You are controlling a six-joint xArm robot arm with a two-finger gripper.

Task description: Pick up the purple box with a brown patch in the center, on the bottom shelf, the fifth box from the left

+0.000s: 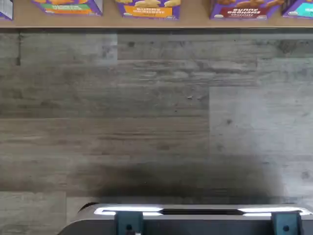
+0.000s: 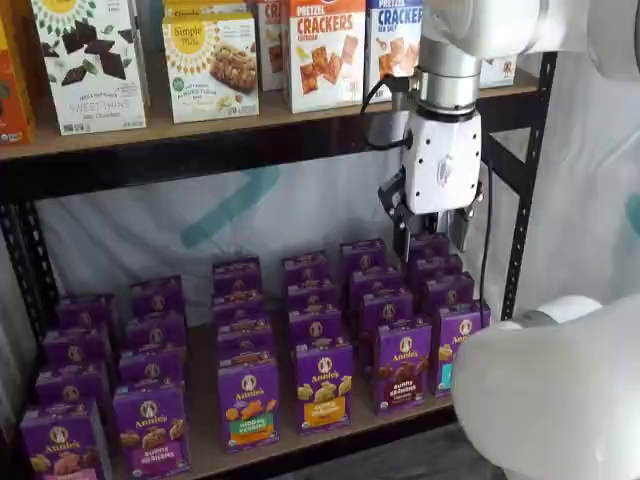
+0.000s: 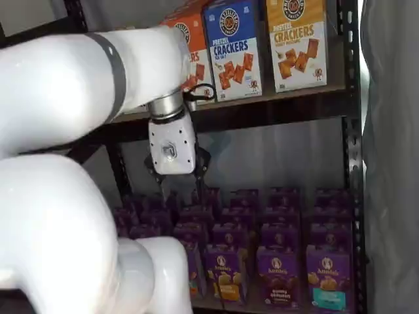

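Observation:
The purple box (image 2: 400, 365) stands upright at the front of the bottom shelf (image 2: 205, 440), with dark brown bunny cookies on its face. It also shows in the other shelf view (image 3: 278, 278) and in the wrist view (image 1: 243, 9), where only its lower part reading "Bunny Grahams" shows. My gripper (image 2: 432, 238) hangs below the upper board, above the back rows of the right-hand columns and well above the purple box. Its two black fingers stand apart with a gap and hold nothing. It also shows in a shelf view (image 3: 178, 183).
Rows of similar purple Annie's cartons fill the bottom shelf, including an orange-cracker one (image 2: 248, 400) and a yellow-patch one (image 2: 322, 388). Cracker boxes (image 2: 320, 50) stand on the upper board. A black rack post (image 2: 525, 200) is right of the gripper. Grey plank floor (image 1: 146, 112) lies before the shelf.

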